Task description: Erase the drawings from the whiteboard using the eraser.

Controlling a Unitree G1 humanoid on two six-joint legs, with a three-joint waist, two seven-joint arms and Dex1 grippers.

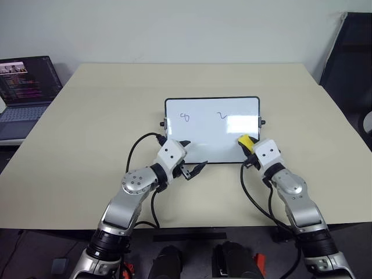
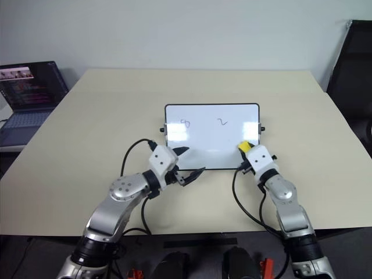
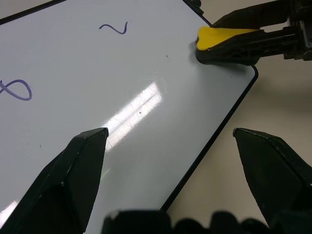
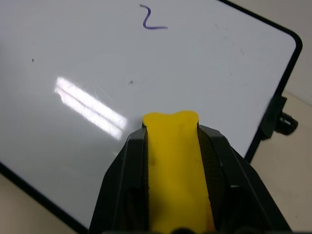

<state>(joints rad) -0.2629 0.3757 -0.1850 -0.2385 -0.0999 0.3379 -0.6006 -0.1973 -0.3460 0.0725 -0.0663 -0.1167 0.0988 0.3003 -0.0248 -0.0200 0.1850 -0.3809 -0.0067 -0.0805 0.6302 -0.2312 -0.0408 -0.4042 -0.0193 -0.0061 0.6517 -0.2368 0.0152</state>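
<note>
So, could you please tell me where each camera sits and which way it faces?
Left eye and right eye views: on the head, looking forward and down at the whiteboard; both arms show.
Left wrist view: along the open left pincer, over the board's corner.
Right wrist view: along the right pincer, shut on the eraser.
Shared: both wrist views show the eraser and one squiggle.

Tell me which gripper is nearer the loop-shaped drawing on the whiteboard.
Left. The left gripper sits just below the loop drawing; the right gripper, holding the eraser, is across the whiteboard.
</note>
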